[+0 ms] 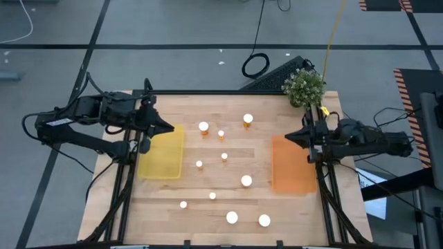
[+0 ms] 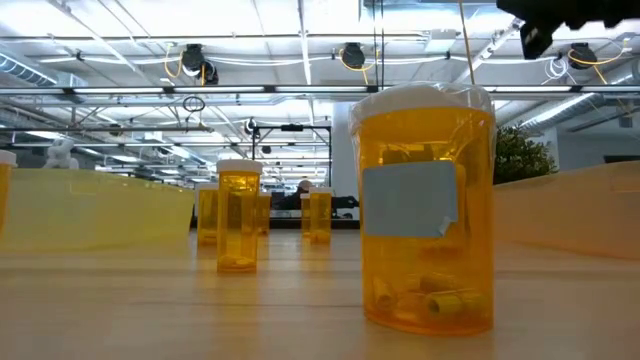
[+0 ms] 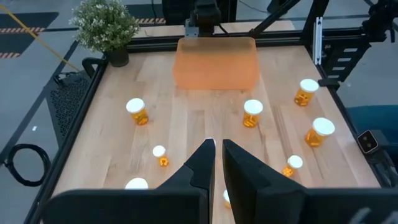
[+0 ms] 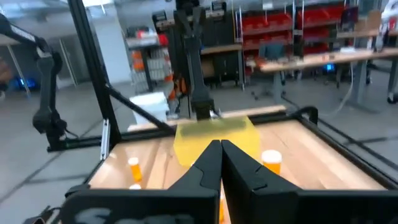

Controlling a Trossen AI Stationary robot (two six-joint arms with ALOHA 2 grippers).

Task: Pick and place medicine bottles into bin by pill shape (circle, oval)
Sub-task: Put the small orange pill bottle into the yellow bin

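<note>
Amber medicine bottles (image 1: 246, 180) with white caps stand scattered upright.

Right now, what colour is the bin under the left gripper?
Yellow bin, translucent; the high view shows it best.

amber bottles (image 1: 246, 181) — white caps, yellow tray (image 1: 163, 153)

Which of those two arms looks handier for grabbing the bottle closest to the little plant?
Probably the right. The right gripper waits over the orange bin, on the plant side, nearer that bottle than the left gripper above the yellow bin.
</note>
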